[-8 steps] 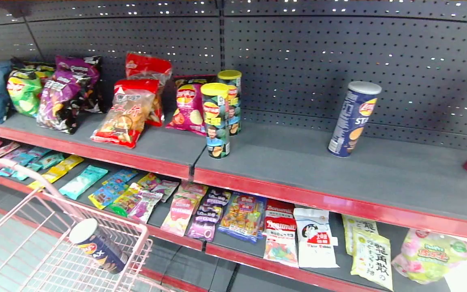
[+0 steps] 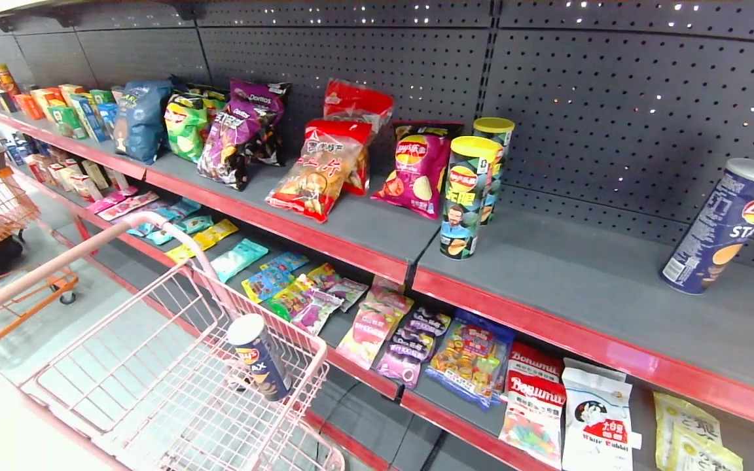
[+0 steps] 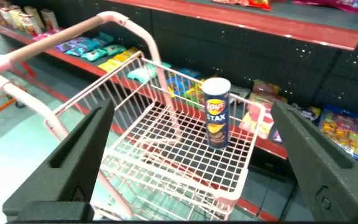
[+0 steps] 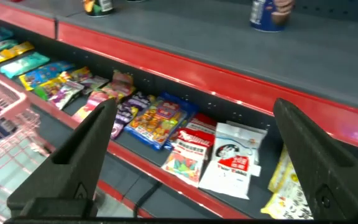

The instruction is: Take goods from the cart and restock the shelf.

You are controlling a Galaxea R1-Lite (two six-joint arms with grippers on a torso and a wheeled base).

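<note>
1 dark can (image 2: pixel 259 358) stands upright in the pink cart (image 2: pixel 69 261), in the corner nearest the shelf (image 2: pixel 547 275). 1 blue can (image 2: pixel 720 229) stands on the upper board, far right.

Left wrist view: left gripper (image 3: pixel 191 109) has its 2 fingers wide apart, holding nothing. The can stands ahead of it in the cart, well apart, in line with the gap.

Right wrist view: right gripper (image 4: pixel 196 102) has its fingers wide apart and empty, facing the snack packets (image 4: pixel 160 121) on the lower board.

Right gripper (image 4: pixel 194 104) spread wide before lower shelf (image 4: pixel 138 149) of snack packets (image 4: pixel 160 121); blue can (image 4: pixel 267 14) on upper shelf (image 4: pixel 185 37).
</note>
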